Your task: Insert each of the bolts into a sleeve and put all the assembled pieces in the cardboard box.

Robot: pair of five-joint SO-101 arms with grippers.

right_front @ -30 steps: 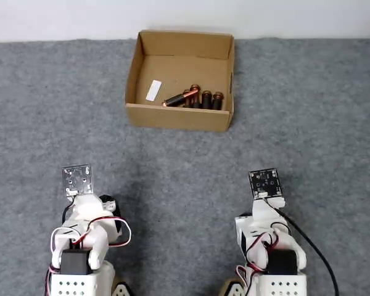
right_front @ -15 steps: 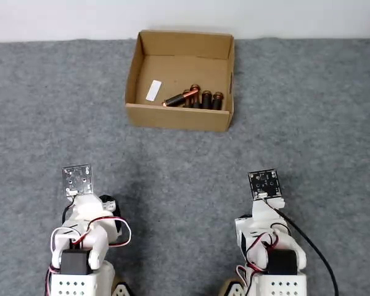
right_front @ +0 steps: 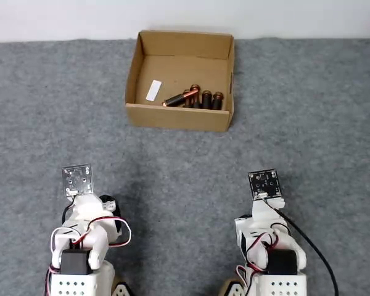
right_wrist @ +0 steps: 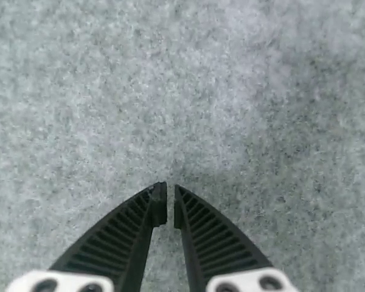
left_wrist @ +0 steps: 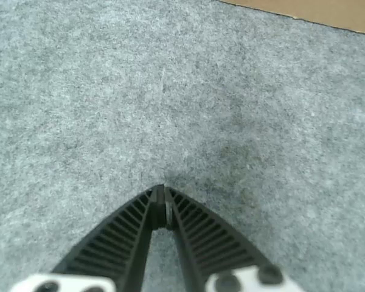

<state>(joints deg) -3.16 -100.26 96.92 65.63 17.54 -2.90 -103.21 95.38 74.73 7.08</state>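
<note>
The cardboard box [right_front: 137,68] stands at the back middle of the grey mat. Inside it, against the near wall, lie several bolt-and-sleeve pieces [right_front: 197,97], dark with copper-coloured ends, beside a small white slip [right_front: 153,90]. Both arms are folded back at the near edge, far from the box. My left gripper [left_wrist: 161,196] is shut with nothing in it, its tips over bare mat. My right gripper [right_wrist: 168,193] is also shut and empty, its tips almost touching above the mat. A strip of the box's edge [left_wrist: 328,11] shows in the left wrist view.
Grey felt mat [right_front: 308,123] covers the table up to a white wall at the back. The left arm's base [right_front: 80,271] and the right arm's base [right_front: 274,271] sit at the near edge, the right one trailing a black cable [right_front: 314,246].
</note>
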